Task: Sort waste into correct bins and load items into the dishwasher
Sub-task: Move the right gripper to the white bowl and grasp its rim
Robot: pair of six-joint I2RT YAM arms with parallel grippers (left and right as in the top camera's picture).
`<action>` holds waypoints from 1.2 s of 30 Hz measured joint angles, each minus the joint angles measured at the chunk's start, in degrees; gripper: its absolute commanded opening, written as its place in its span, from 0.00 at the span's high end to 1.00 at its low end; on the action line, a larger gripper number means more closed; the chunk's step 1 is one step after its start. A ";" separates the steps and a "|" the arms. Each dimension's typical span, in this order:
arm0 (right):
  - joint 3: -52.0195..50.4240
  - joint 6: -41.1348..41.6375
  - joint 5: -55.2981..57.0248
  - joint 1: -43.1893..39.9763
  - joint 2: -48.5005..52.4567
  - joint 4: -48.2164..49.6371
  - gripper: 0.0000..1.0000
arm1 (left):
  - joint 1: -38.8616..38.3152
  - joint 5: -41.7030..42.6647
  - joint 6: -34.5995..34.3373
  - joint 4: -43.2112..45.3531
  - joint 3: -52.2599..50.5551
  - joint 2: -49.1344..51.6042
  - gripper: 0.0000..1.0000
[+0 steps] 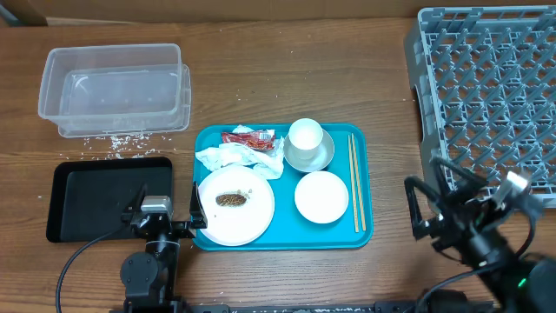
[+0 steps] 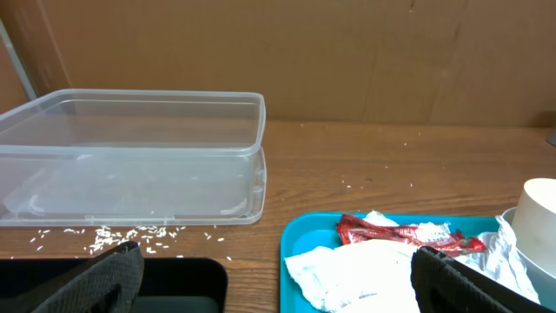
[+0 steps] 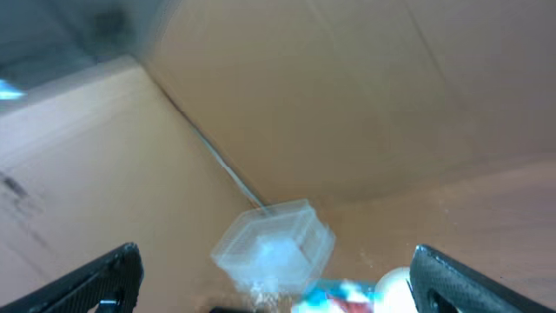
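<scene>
On the turquoise tray lie a crumpled napkin [image 1: 239, 159], a red wrapper [image 1: 248, 137], a white plate [image 1: 248, 222] with a brown food scrap [image 1: 232, 199], a cup [image 1: 306, 135] in a bowl [image 1: 323, 157], another bowl [image 1: 321, 197] and chopsticks [image 1: 355, 183]. The clear tub [image 1: 113, 87] stands at the back left, with the black tray [image 1: 95, 200] in front of it. The grey rack [image 1: 486, 87] is at the right. My left gripper [image 1: 165, 222] is open and empty between the black tray and the plate. My right gripper [image 1: 421, 217] is open and empty, right of the turquoise tray.
The turquoise serving tray [image 1: 365, 228] sits mid-table. Loose rice grains [image 1: 122, 139] lie on the wood between the tub and the black tray. The left wrist view shows the tub [image 2: 130, 156], napkin [image 2: 365, 269] and wrapper [image 2: 391, 233]. The right wrist view is blurred.
</scene>
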 measured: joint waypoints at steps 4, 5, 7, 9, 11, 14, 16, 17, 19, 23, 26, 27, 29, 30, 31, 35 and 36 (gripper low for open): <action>14.23 -9.49 -0.17 0.02 11.17 -19.37 0.00 | 0.00 0.00 0.00 0.04 0.00 0.00 0.00; 16.90 -11.04 -0.17 0.02 13.81 -22.53 0.00 | 0.00 0.02 0.00 0.04 0.00 -0.02 0.00; 21.42 -14.62 0.00 0.70 19.50 -29.59 0.00 | 0.00 0.00 0.00 0.04 0.00 -0.02 0.00; 23.43 -17.59 0.72 3.28 24.55 -34.23 0.00 | 0.00 0.00 0.00 0.04 0.00 -0.04 0.00; 23.67 -19.43 4.13 8.46 29.22 -37.81 0.00 | 0.00 0.00 0.00 0.04 0.00 -0.04 0.00; 23.65 -19.76 12.00 18.34 35.43 -39.15 0.00 | 0.00 0.00 0.00 0.02 0.00 -0.04 0.00; 23.67 -18.36 18.25 26.01 39.17 -38.80 0.00 | 0.00 0.00 0.00 0.04 0.00 -0.04 0.00; 23.67 -17.31 21.38 29.83 40.94 -38.23 0.00 | 0.00 0.00 0.00 0.04 0.00 -0.04 0.00; 23.67 -14.95 27.67 37.44 44.98 -37.11 0.00 | 0.00 0.02 0.00 0.04 0.00 -0.04 0.00; 23.69 -11.98 36.02 46.38 53.07 -34.14 0.00 | -0.02 0.00 0.00 0.04 0.00 -0.04 0.00; 23.69 -10.88 36.74 49.77 60.46 -31.91 0.00 | 0.00 0.00 0.00 0.04 0.00 -0.04 0.00; 23.69 -10.69 36.20 50.21 62.51 -31.67 0.00 | 0.00 0.02 0.00 0.04 0.00 -0.04 0.00; 23.69 -10.51 35.52 50.77 66.29 -31.41 0.12 | 0.00 0.02 0.00 0.04 0.00 -0.04 0.00; 23.69 -10.43 35.28 50.80 67.84 -31.50 0.19 | 0.00 0.00 0.00 0.04 0.00 -0.04 0.00; 23.69 -10.21 35.06 50.80 69.24 -31.47 0.20 | 0.00 0.00 0.00 0.04 0.00 -0.04 0.00; 23.69 -9.11 34.58 50.75 73.22 -31.30 0.20 | 0.00 0.00 0.00 0.04 0.00 -0.04 0.00; 23.69 -9.01 34.53 50.82 73.90 -31.17 0.20 | 0.00 0.02 0.00 0.04 0.00 -0.04 0.00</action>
